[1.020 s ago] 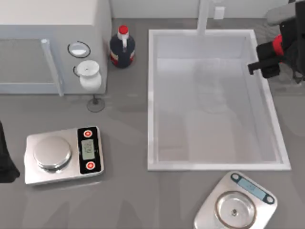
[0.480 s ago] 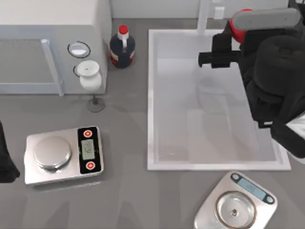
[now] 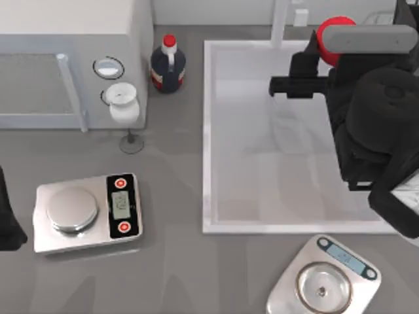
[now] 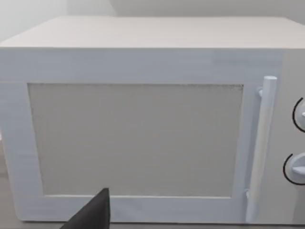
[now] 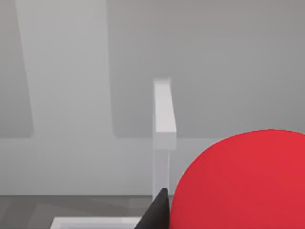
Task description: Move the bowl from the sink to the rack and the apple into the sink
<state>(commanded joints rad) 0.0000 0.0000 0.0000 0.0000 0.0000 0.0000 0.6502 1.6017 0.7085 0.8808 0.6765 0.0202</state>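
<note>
- Right gripper (image 3: pixel 314 62): over the far part of the sink (image 3: pixel 208 131), near the faucet post (image 3: pixel 280 23). The apple (image 3: pixel 329 36) sits at its tip and looms large beside one dark finger (image 5: pixel 157 212) in the right wrist view, so the gripper is judged closed on the fruit; the finger contact itself is hidden by the arm.
- Left arm (image 3: pixel 8 216): parked at the table's left edge, facing the microwave (image 4: pixel 143 124). One dark finger tip (image 4: pixel 93 214) shows in the left wrist view; whether its jaws stand apart or together cannot be told.
- Bowl and rack: neither can be located; the sink floor that shows holds no bowl, so that half of the task is judged done or out of sight.
- Risk 1: releasing from this height could let the apple bounce or roll across the basin; lowering first would prevent it.
- Risk 2: the apple hangs near the far rim and the post, so a sideways drift could knock the post or drop the fruit outside the sink.
- Risk 3: a round, smooth fruit can slip from a two-finger pinch during a fast move.
- Writing: none readable. The left scale (image 3: pixel 85 212) has a blank-looking display and two red buttons; the near scale (image 3: pixel 324 278) has a display with no legible digits; the bottle (image 3: pixel 167 65) label cannot be read.
</note>
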